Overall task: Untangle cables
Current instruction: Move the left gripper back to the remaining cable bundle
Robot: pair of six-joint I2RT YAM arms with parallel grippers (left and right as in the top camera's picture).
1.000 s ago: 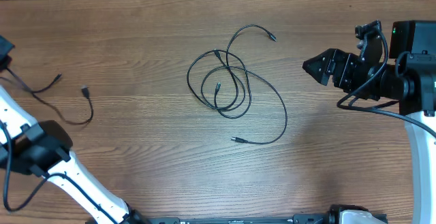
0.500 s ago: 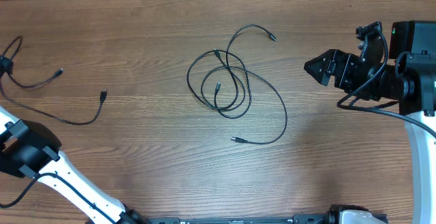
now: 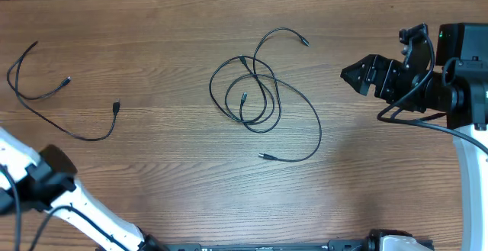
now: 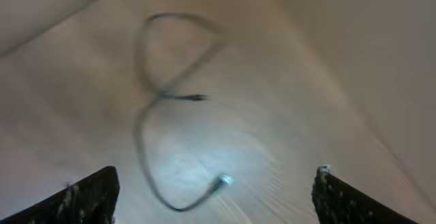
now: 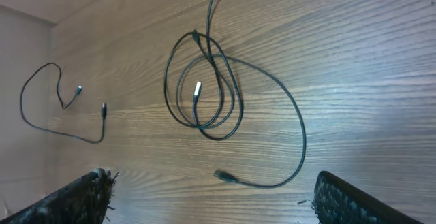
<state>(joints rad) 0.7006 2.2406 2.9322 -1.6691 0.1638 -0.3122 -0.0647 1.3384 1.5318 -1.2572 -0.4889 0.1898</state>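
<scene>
1. On the wooden counter [image 3: 168, 197] the cables lie in two groups, well apart.
2. The tangled cables [image 3: 259, 91] are at the middle of the overhead frame: some overlapping loops, one end reaching to the upper right and a long curve ending in a plug at the lower right of the bunch.
3. In the right wrist view a short white tip [image 5: 197, 89] shows inside these loops.
4. A single cable [image 3: 91, 139] lies alone at the upper left of the overhead frame, bent in an open curve, with both plug ends pointing to the right.
5. The left end effector [image 4: 214, 197] is spread wide, its fingers at the lower corners of the left wrist view, and it holds nothing. The single cable, blurred, lies on the counter beyond it.
6. The right end effector [image 3: 358, 75] is at the right edge of the overhead frame, to the right of the tangled cables and not touching them. Its fingers are also spread with nothing between them.
</scene>
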